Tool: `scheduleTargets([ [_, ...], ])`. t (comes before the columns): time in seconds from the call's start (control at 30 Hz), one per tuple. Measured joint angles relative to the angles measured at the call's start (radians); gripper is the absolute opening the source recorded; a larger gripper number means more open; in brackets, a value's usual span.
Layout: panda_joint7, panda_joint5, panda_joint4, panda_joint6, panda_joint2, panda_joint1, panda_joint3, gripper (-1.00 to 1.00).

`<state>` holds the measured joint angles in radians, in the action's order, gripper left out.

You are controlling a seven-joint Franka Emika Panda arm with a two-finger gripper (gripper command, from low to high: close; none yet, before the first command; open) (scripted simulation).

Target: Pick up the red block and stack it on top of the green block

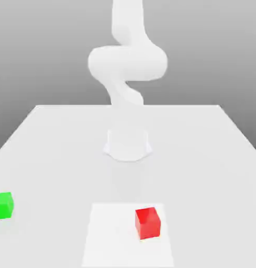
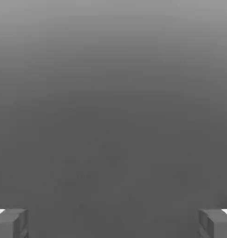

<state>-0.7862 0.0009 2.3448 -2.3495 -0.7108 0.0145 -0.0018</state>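
The red block (image 1: 147, 222) sits on the table near the front edge, a little toward the exterior view's right. The green block (image 1: 2, 205) rests on the table at the exterior view's far left, well apart from the red one. In the hand view my gripper (image 2: 113, 224) is open: its two grey fingertips (image 2: 11, 223) stand wide apart with nothing between them, and behind them is plain grey background.
The white arm (image 1: 127, 63) rises from its round base (image 1: 128, 145) at the middle of the white table (image 1: 203, 157) and runs up past the top of the exterior view. A paler square patch (image 1: 106, 235) lies under the red block.
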Motion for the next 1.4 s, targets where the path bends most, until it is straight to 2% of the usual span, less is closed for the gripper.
scheduleTargets([
  [0.67, 0.106, -0.002, 0.361, -0.408, 0.733, 0.080, 0.027, 0.00],
  [0.87, 0.101, -0.016, 0.349, -0.584, 0.951, 0.088, 0.017, 0.00],
  [0.9, 0.099, -0.018, 0.346, -0.606, 0.976, 0.089, 0.015, -1.00],
  [1.13, 0.097, -0.021, 0.346, -0.606, 0.976, 0.088, 0.015, -1.00],
  [1.33, 0.108, -0.006, 0.372, -0.443, 0.787, 0.079, 0.021, -1.00],
  [1.4, 0.121, 0.003, 0.355, -0.409, 0.771, 0.006, -0.014, -1.00],
])
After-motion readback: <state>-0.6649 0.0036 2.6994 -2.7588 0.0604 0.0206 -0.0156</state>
